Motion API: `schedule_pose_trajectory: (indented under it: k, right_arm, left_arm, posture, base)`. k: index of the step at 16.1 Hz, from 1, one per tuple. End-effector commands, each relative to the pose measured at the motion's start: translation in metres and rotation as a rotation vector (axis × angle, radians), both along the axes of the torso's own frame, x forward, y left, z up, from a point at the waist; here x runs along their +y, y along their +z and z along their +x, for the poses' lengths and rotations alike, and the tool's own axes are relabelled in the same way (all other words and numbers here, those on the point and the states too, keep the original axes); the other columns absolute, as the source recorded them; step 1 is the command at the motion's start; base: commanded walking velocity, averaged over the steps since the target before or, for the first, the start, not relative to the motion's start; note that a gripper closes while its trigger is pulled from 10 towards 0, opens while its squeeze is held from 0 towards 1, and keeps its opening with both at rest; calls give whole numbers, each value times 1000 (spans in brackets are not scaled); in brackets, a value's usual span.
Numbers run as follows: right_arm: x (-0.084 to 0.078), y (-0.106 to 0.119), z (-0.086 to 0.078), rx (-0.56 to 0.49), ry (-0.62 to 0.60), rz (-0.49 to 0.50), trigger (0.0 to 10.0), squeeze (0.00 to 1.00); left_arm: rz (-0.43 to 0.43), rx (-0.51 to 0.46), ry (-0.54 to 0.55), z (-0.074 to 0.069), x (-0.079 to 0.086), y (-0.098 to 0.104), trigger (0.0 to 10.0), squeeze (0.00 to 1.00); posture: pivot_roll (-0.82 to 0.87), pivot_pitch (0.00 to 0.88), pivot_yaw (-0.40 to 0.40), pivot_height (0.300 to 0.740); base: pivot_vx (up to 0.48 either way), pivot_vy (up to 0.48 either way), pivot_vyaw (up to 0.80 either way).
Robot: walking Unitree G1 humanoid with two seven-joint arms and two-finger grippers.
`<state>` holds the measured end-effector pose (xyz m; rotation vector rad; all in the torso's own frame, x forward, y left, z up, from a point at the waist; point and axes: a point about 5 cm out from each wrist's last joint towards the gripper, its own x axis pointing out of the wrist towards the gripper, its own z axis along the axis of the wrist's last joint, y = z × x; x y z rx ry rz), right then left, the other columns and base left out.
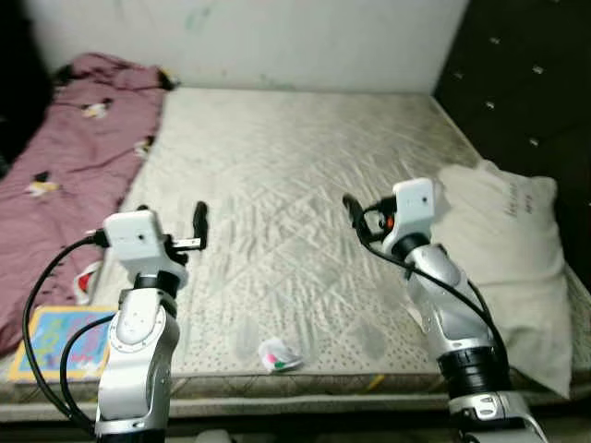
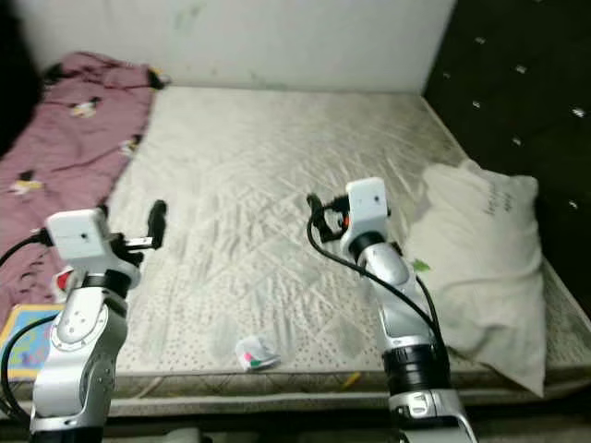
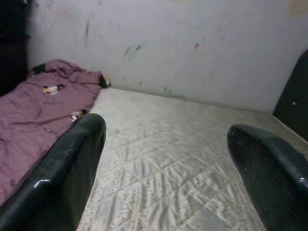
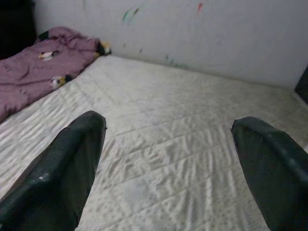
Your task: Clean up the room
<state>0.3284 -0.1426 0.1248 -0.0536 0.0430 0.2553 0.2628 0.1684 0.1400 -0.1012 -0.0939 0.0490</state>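
A bare quilted mattress lies before me. A small crumpled wrapper with pink and green on it rests near the mattress's front edge, between my two arms. My left gripper is raised over the left part of the mattress, open, with nothing between its fingers. My right gripper is held over the middle right, also open and empty, its fingers wide apart. A white pillow lies at the right edge. A purple blanket is bunched along the left side.
A colourful flat book or mat lies at the front left corner below the blanket. A dark tufted headboard stands on the right, and a white wall runs behind the bed. A small yellow scrap sits on the front edge.
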Motion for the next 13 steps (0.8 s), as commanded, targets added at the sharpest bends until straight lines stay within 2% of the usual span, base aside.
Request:
schedule_pose_trajectory:
  k: [1,2,4,7,10,13]
  right_arm:
    - [-1,3,3,-9,-2,-2,10000,0]
    - [-1,2,3,-9,-1,-1,10000,0]
    - [4,10,8,-64,26,-36,10000,0]
    - [15,21,14,-89,33,-2,10000,0]
    - [30,37,17,-128,73,18,10000,0]
    - [38,32,20,-114,75,38,10000,0]
  left_arm:
    - [14,-1,23,1,3,1,10000,0]
    - [12,0,26,1,3,1,10000,0]
    - [29,-11,56,5,5,6,10000,0]
    - [33,-59,60,10,4,22,10000,0]
    - [38,-99,69,15,2,36,10000,0]
    - [39,-82,69,19,-3,34,10000,0]
  posture:
    - [69,0,-49,740]
    - [70,0,-47,740]
    - [74,0,-31,740]
    - [76,0,-3,740]
    - [35,0,5,740]
    - [57,0,-14,740]
  base:
    - [0,0,0]
    - [0,0,0]
    - [0,0,766]
    - [0,0,688]
    - [0,0,0]
    - [0,0,0]
